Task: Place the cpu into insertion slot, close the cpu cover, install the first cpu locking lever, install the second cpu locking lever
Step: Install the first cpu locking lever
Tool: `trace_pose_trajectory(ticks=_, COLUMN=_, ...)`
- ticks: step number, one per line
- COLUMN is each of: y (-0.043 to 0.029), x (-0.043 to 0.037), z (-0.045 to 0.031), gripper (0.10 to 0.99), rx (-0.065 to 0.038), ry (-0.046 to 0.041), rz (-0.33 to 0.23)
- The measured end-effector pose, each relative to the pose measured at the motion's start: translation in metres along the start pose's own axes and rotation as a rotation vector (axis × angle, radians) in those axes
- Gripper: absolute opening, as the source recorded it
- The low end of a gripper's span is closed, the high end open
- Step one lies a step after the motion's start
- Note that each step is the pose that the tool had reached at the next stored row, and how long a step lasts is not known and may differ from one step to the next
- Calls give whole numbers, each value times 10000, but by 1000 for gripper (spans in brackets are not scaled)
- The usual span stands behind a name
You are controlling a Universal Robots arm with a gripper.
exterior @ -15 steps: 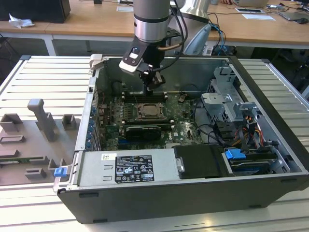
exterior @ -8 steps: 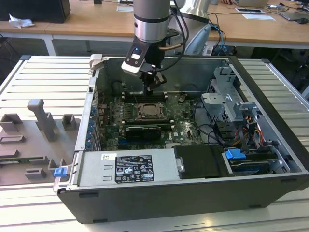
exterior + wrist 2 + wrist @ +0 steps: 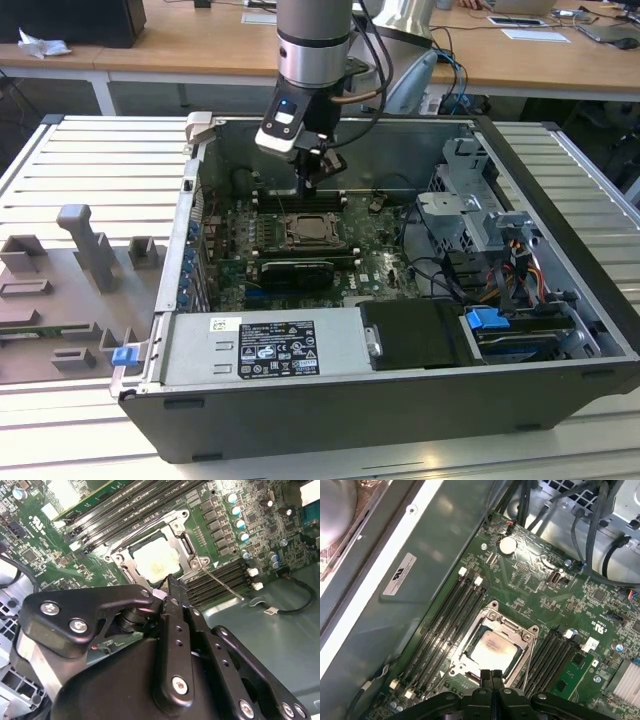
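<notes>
Now I am hovering shut, empty jaws over the edge of the cpu cover (image 3: pixel 512 622), judging the loose locking lever (image 3: pixel 222 583) wants a square, steady push.

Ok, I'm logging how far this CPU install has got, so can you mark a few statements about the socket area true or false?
1. The cpu lies in the insertion slot. True.
2. The gripper holds the cpu. False: the gripper is shut with nothing between its tips, poised over the slot's edge, and the cpu sits in the slot.
3. The cpu cover is down, framing the cpu. True.
4. The computer case has its side panel on. False: it lies open, with the board exposed.
5. Memory slots run along only one side of the insertion slot. False: they flank it on both sides.
</notes>
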State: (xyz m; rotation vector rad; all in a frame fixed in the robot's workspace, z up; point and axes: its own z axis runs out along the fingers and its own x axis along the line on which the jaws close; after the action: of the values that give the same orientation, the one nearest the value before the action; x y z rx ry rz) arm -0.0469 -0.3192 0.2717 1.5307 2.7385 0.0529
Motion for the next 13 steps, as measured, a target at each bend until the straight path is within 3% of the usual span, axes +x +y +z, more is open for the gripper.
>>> trace_pose_trajectory(ticks=6, y=1, x=0, z=0, gripper=106, rx=12, ry=29, rz=-920)
trace_pose_trajectory(ticks=13, y=0, x=0, z=1, gripper=106, rx=20, ry=48, rz=-1547)
